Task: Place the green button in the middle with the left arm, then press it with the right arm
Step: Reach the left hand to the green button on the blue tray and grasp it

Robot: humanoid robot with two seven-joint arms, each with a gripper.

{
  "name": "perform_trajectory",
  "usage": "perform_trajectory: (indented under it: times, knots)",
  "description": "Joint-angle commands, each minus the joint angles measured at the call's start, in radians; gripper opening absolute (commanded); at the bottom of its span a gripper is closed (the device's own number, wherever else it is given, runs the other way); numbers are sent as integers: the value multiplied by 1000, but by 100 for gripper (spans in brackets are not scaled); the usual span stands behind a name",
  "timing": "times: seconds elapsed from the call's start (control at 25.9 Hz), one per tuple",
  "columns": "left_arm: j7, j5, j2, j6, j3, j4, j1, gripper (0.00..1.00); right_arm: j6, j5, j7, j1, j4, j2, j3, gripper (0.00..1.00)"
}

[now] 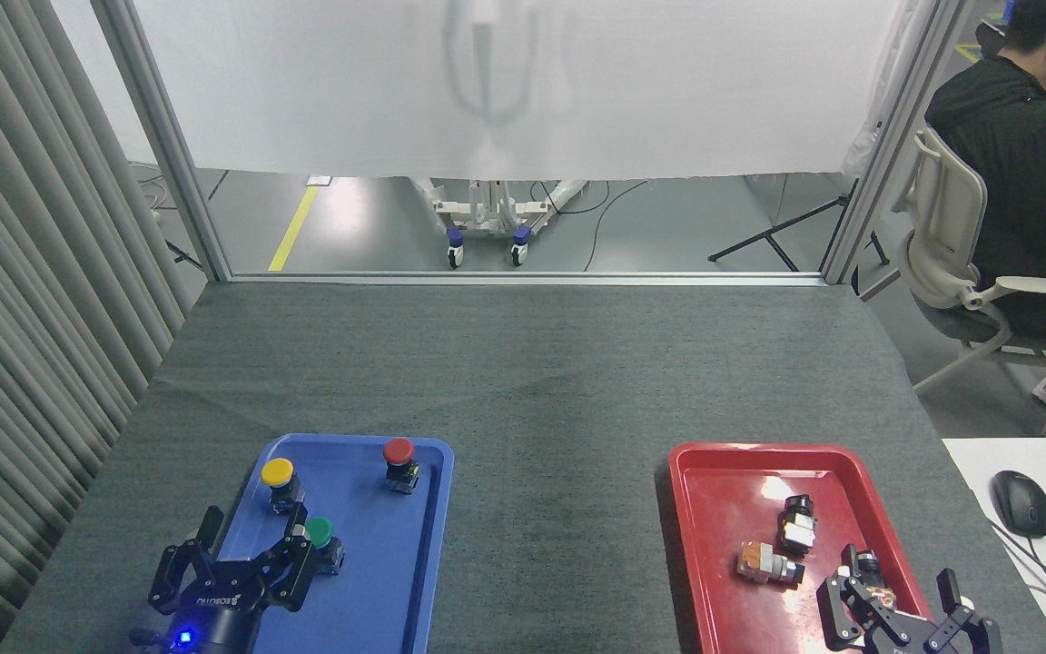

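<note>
The green button (320, 532) stands in the blue tray (378, 581), about midway between its left and right sides. My left gripper (255, 529) hovers open over the tray's near left corner. Its right finger (296, 545) is just left of the button, and the button sits outside the jaws. My right gripper (898, 581) is open over the near right part of the red tray (723, 509), holding nothing. The middle of the table, dark grey cloth (559, 427) between the two trays, has nothing on it.
A yellow button (277, 474) and a red button (399, 454) also stand in the blue tray. Three small switch bodies (795, 524) lie in the red tray. A seated person (1031, 163) and a white desk with a mouse (1021, 502) are at the right.
</note>
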Motion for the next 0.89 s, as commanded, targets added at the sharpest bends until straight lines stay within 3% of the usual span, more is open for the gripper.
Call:
perform_trajectory:
  times: [0.0, 0.35, 0.85]
  knots:
    - [3, -2, 0, -1, 0, -1, 15, 99, -1, 1, 0, 0, 0, 1, 2, 100]
    - [-6, 0, 6, -115, 0, -20, 30, 99, -1, 7, 0, 0, 0, 1, 1, 100]
    - [-1, -2, 6, -119, 1, -20, 33, 99, -3, 7, 1, -4, 3, -1, 1, 100]
